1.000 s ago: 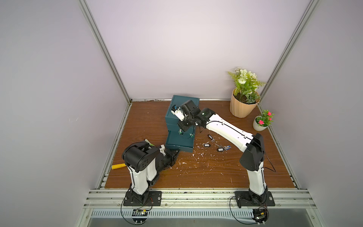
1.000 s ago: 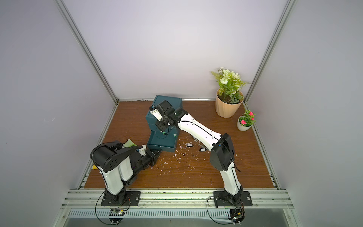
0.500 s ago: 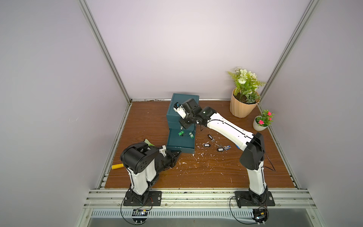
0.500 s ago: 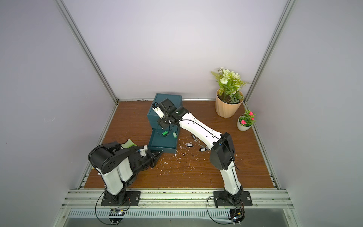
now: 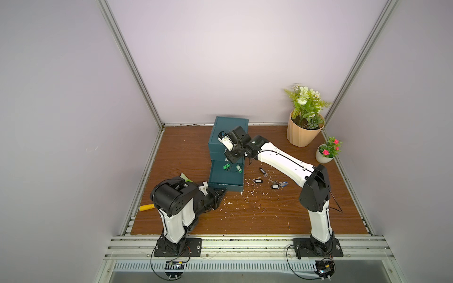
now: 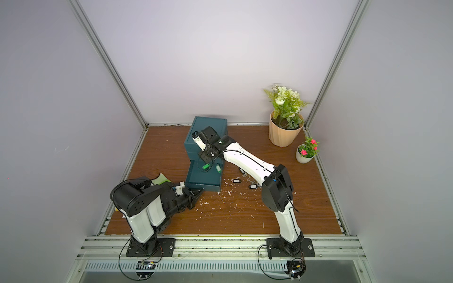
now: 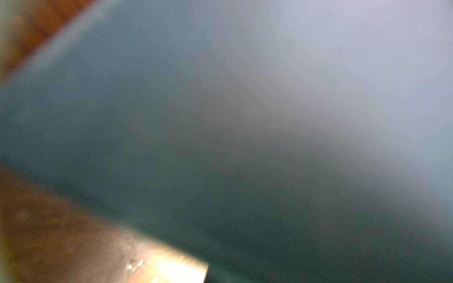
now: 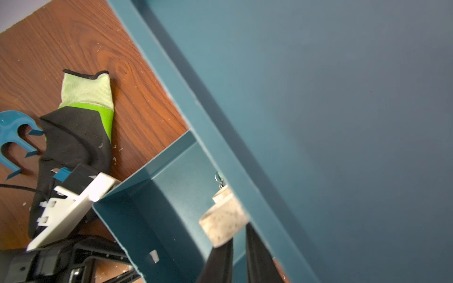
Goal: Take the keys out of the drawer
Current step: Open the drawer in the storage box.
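The teal cabinet (image 5: 230, 125) has its bottom drawer (image 5: 225, 187) pulled out. My right gripper (image 5: 231, 161) hangs over the drawer's back, fingers nearly together. A key ring (image 8: 219, 178) shows just past its pads (image 8: 224, 220). Two green-tagged keys (image 5: 226, 167) (image 6: 218, 168) lie in the drawer, well below the tips; the cabinet edge hides the far pad. Several black- and blue-tagged keys (image 5: 257, 180) (image 5: 274, 186) lie on the floor to the right. My left gripper (image 5: 220, 194) is shut, tip against the drawer's front-left corner; its wrist view is a teal blur.
A green-and-black glove (image 8: 83, 117) and a blue plastic piece (image 8: 12, 137) lie left of the drawer. A yellow handle (image 5: 147, 207) rests by the left wall. Two flower pots (image 5: 302, 132) (image 5: 324, 154) stand at the back right. White flecks litter the wooden floor.
My right gripper has come down a little toward the drawer, still nearly closed, and the green tags now show beneath it. The left arm has stayed put.
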`<state>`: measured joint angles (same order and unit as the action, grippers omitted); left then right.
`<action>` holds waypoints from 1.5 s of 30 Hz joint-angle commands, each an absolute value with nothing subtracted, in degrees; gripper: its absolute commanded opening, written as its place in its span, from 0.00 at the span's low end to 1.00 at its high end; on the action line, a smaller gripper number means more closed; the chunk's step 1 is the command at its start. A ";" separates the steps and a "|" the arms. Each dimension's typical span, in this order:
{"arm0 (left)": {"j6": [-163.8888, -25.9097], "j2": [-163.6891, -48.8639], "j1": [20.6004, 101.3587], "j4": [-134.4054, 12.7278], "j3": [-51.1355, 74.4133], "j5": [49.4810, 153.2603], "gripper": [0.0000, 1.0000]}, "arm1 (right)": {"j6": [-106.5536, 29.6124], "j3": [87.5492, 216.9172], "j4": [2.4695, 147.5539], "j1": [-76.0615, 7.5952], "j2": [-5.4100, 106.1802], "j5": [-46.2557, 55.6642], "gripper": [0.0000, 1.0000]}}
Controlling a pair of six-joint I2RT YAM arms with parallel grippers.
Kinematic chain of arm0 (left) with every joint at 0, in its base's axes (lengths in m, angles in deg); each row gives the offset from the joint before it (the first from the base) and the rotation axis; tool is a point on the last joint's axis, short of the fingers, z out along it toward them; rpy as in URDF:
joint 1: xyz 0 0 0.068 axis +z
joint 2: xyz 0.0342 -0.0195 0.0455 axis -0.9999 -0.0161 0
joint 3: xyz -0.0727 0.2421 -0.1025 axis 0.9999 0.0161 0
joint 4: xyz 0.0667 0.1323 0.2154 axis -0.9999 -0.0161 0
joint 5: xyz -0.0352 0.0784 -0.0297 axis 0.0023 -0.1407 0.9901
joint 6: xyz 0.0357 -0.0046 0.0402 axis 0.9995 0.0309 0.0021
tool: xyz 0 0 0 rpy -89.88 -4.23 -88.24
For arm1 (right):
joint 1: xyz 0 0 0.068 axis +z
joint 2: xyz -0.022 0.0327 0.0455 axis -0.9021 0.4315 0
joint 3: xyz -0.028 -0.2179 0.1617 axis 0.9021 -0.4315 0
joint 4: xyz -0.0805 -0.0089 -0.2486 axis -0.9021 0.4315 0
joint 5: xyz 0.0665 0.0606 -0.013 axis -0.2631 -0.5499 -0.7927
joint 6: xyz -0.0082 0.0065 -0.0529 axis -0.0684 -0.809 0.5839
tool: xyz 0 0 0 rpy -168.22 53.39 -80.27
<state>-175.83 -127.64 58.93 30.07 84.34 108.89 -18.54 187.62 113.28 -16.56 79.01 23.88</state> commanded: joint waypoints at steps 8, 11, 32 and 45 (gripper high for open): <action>-176.62 -128.30 58.33 40.80 95.82 111.07 0.00 | -17.58 186.81 111.56 -17.41 77.09 25.24 0.18; -176.83 -128.67 58.41 40.80 96.21 111.43 0.00 | -17.57 186.55 111.46 -17.40 76.83 24.99 0.18; -177.66 -129.13 59.44 40.67 97.07 113.29 0.00 | -17.53 185.18 111.14 -17.41 75.60 25.14 0.18; -177.89 -122.73 61.45 38.32 97.09 114.01 0.30 | -16.96 183.30 109.91 -17.41 73.93 25.15 0.18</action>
<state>-178.38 -125.59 60.43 29.13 84.65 112.23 -17.38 183.73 111.67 -16.89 78.03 24.12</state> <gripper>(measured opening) 0.289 0.180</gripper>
